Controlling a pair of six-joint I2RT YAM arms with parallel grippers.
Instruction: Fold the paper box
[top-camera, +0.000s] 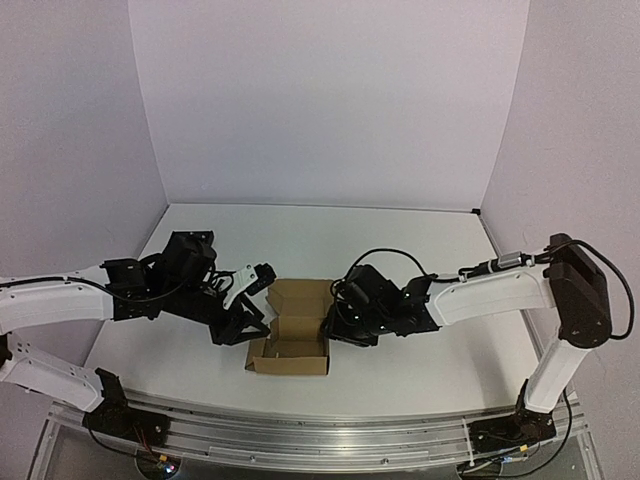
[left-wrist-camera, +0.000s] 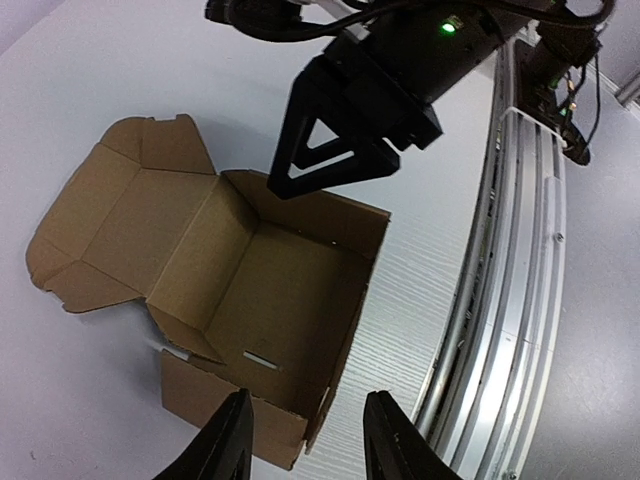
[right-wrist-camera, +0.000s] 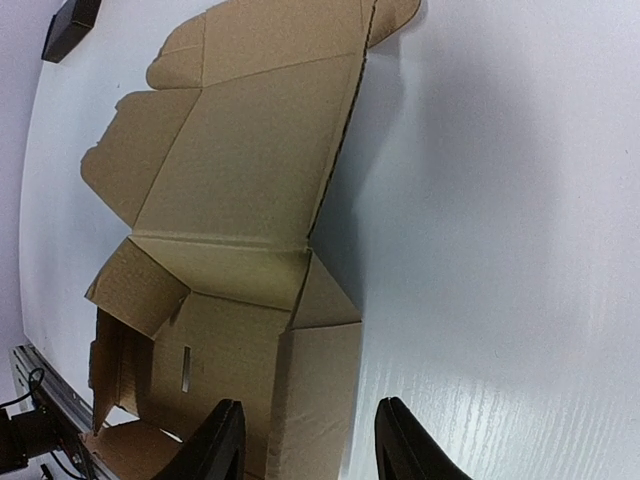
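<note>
The paper box (top-camera: 290, 352) is brown cardboard, partly folded into an open tray near the table's front middle. Its lid panel (top-camera: 300, 295) lies flat behind it. My left gripper (top-camera: 247, 328) is at the box's left side. In the left wrist view it (left-wrist-camera: 310, 442) stands open, with the box's near corner (left-wrist-camera: 285, 440) low between the fingers. My right gripper (top-camera: 332, 328) is at the box's right side. It (right-wrist-camera: 308, 445) is open too and straddles the upright right wall (right-wrist-camera: 318, 390) without pressing on it. Side flaps (right-wrist-camera: 135, 285) lean inward.
A small black rectangular object (right-wrist-camera: 72, 25) lies on the white table beyond the lid. The metal rail (left-wrist-camera: 520, 300) runs along the table's near edge, close to the box. White walls enclose the table at the back and sides.
</note>
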